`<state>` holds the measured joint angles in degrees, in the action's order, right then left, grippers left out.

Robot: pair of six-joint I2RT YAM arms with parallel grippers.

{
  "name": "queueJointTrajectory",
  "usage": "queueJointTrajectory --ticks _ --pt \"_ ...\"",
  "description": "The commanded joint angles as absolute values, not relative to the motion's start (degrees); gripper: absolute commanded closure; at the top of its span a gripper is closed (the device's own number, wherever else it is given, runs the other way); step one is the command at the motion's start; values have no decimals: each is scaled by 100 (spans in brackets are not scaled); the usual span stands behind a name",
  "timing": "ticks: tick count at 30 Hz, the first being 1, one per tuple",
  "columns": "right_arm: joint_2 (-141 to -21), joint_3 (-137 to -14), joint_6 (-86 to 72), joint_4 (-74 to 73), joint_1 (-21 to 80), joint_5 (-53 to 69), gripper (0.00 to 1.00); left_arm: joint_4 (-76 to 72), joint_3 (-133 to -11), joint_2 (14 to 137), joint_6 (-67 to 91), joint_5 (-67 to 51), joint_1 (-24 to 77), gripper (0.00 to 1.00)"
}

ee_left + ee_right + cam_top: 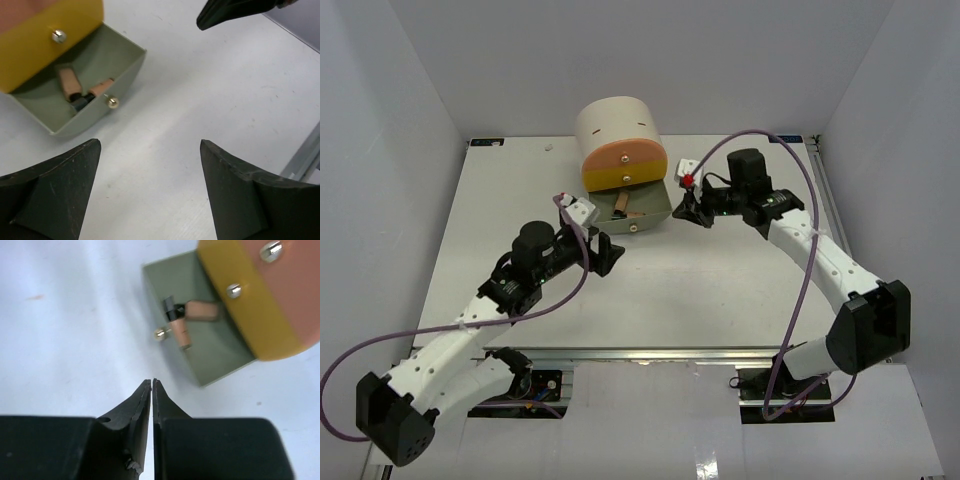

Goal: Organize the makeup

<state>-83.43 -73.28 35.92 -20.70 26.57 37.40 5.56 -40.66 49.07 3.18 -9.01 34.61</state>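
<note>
Seeing two tan bottles (202,310) in grey drawer (220,355) wrist-side; overhead shows both. My right gripper (151,382) is pinched empty, left gripper (150,145) gaping.

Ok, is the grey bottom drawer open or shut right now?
Open: the grey drawer is pulled out beneath the yellow drawer, two tan bottles lying visible inside.

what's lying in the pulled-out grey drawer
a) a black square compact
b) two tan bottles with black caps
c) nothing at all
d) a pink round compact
b: the right wrist view shows two tan bottles with black caps lying inside the grey drawer, with no pink or square compact visible there.
</note>
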Motion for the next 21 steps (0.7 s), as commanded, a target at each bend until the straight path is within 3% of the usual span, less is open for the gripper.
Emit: queueJointTrajectory --ticks 1,4,12,21 --pt "-7784 -6235 4041 -1982 2256 5638 92 444 -4286 5740 396 -2049 3428 12" --pt "-7557 -5988 4477 -1978 2013 6280 92 447 -4539 6587 380 -2290 3428 18" --pt "-7402 -5863 4590 -1892 1995 6048 92 633 -5345 8273 -532 -1650 3471 33" --pt "-7383 -5748 4342 -1635 1986 5950 92 668 -6055 9465 -1872 -1002 3516 41"
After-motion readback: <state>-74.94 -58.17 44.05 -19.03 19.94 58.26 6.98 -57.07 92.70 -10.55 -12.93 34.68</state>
